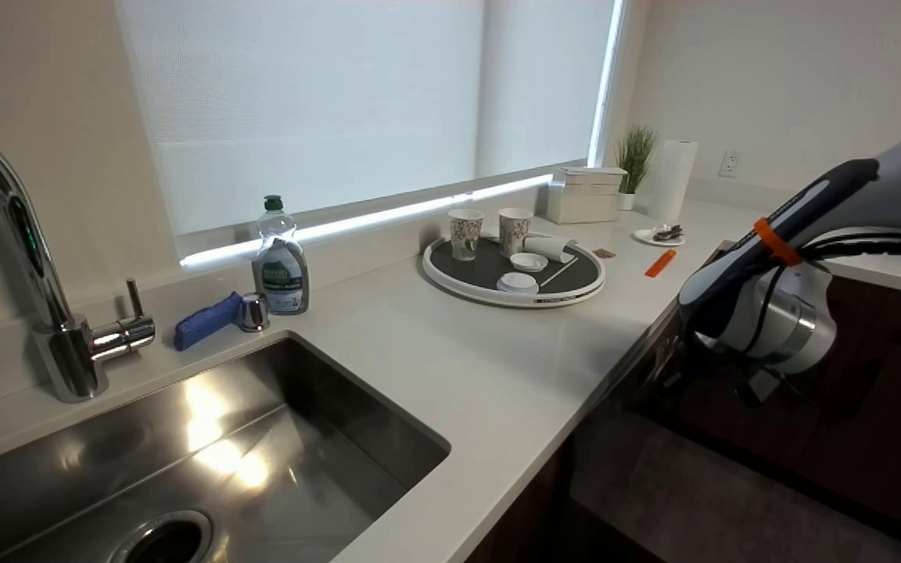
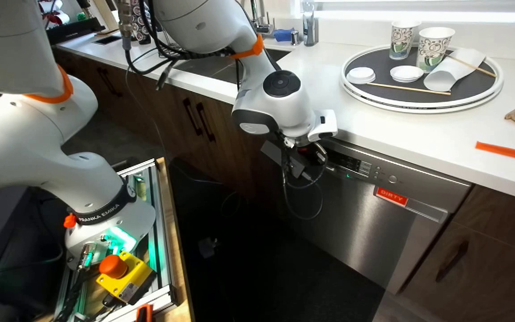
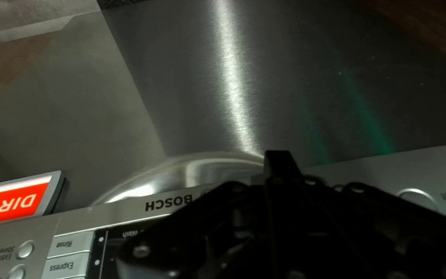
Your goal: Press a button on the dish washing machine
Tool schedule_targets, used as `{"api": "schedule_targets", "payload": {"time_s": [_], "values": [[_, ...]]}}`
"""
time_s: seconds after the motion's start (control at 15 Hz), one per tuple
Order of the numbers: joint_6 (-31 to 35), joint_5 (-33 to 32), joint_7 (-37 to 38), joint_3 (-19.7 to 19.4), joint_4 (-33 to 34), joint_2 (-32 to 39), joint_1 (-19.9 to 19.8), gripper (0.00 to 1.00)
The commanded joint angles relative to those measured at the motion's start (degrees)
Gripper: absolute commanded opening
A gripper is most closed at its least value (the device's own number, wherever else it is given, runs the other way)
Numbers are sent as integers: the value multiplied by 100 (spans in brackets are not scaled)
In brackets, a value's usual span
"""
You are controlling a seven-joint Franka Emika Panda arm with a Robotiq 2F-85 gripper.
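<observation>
The dish washing machine (image 2: 351,219) is a stainless steel front under the counter, with a control strip along its top. In the wrist view its steel door (image 3: 192,89) fills the upper part, and the strip's lettering is upside down. The Rinse button (image 3: 71,244), Express button (image 3: 66,266) and Extra Shine button (image 3: 25,250) show at lower left. The round On/Off button (image 3: 418,198) shows at right. My dark gripper (image 3: 279,164) is shut and empty in front of the strip, covering its middle. Whether it touches the strip cannot be told. In the exterior views the fingertips are hard to make out.
The white counter (image 2: 423,134) overhangs the machine just above my wrist. A red DIRTY sign (image 2: 391,197) sits on the machine. A round tray (image 1: 513,293) with cups and the sink (image 1: 302,446) are on the counter. Wooden cabinets (image 2: 485,255) flank the machine.
</observation>
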Motion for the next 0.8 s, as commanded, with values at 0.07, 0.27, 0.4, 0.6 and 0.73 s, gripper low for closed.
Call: {"api": "schedule_targets", "payload": {"time_s": [0.07,0.27,0.4,0.6,0.73], "values": [[249,56,-113,487,175,403,-478,0],[266,52,-96,677,231,521,-681,0],[319,60,-81,808,276,614,-822,0],[393,53,-51,968,329,745,-1002,0],[391,55,-18,1056,338,810,-1093,0]]}}
